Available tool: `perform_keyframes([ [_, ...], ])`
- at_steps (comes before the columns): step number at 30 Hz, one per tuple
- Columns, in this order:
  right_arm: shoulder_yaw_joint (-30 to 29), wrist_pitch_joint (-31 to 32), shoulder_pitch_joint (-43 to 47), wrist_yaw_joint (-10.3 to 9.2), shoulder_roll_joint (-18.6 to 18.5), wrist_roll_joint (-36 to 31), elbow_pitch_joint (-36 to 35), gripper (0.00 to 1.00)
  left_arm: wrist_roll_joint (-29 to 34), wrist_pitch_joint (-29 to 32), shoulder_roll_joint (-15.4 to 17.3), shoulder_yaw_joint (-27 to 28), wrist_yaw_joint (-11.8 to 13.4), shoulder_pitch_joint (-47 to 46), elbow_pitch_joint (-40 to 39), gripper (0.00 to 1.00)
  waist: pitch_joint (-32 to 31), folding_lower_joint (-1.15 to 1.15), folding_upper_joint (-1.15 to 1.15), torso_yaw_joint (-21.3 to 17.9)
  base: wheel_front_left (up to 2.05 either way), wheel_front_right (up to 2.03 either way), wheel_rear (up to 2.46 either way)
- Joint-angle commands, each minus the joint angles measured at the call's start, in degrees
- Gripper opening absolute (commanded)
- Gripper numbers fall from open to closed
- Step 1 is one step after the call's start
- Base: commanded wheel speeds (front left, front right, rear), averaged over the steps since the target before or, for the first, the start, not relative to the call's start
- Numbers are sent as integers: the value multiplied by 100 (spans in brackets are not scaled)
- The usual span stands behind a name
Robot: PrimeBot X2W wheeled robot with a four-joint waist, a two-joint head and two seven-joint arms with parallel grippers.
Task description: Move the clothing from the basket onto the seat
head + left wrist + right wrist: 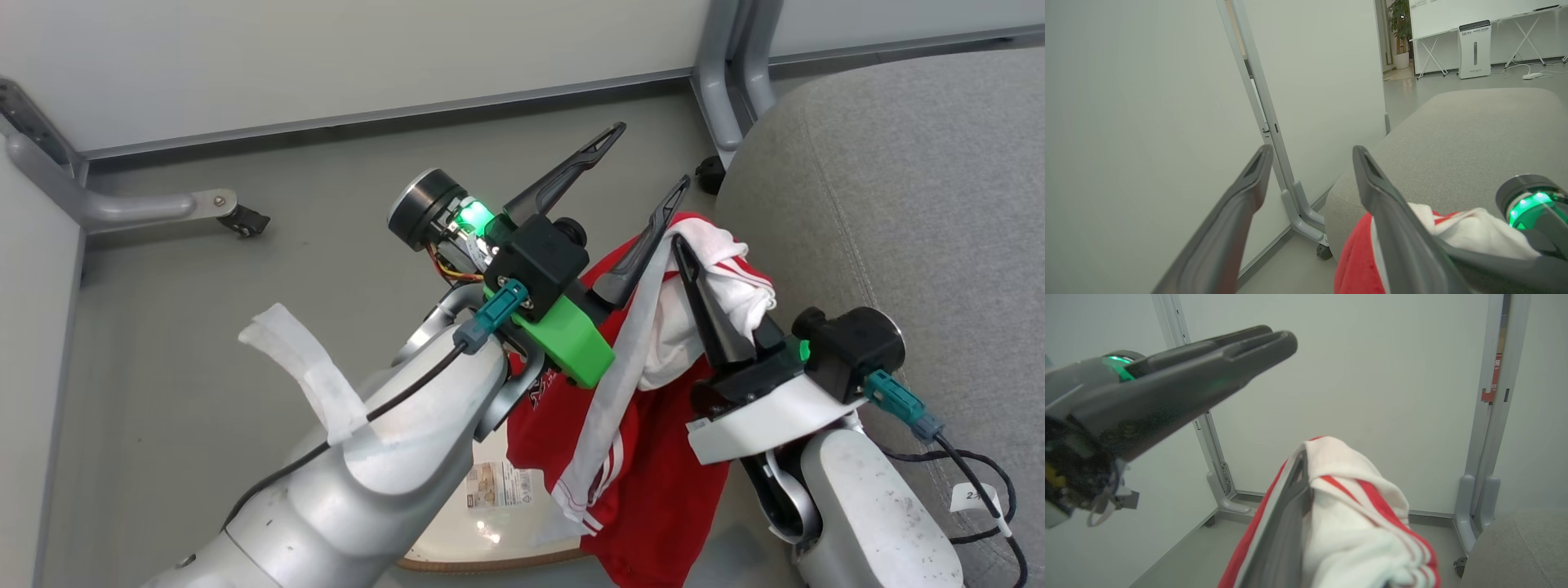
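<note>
My right gripper (pixel 679 245) is shut on the clothing (pixel 653 457), a red jersey with white panels and stripes. The jersey hangs in the air from the shut fingers, bunched white at the top (pixel 1355 506), with its red lower part trailing down over the basket (pixel 457 563). The basket shows a cream inside with a barcode label, low in the head view, partly hidden by my left arm. My left gripper (pixel 645 163) is open and holds nothing; one finger lies against the cloth (pixel 1355 261). The grey seat (pixel 898 204) lies just right of the jersey.
White partition panels stand behind, on grey feet with castors (pixel 245 219) and a post (pixel 727 82) next to the seat's corner. Grey floor lies between the panels and the basket. A cable (pixel 980 474) loops beside my right forearm.
</note>
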Motion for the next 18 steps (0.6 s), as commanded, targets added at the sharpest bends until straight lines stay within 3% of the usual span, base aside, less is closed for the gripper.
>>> perform_keyframes([
  [1, -61, -30, 40, -2, -18, -51, -71, 0, 56, -4, 5, -13, -24, 99, 21, 100, 52, 0, 0, -90, 0, 0, 0],
  [18, -700, -30, 239, -2, -18, -433, -508, 0, 232, -4, 16, -80, -136, 185, 162, 100, 415, 0, 0, -912, 0, 0, 0],
])
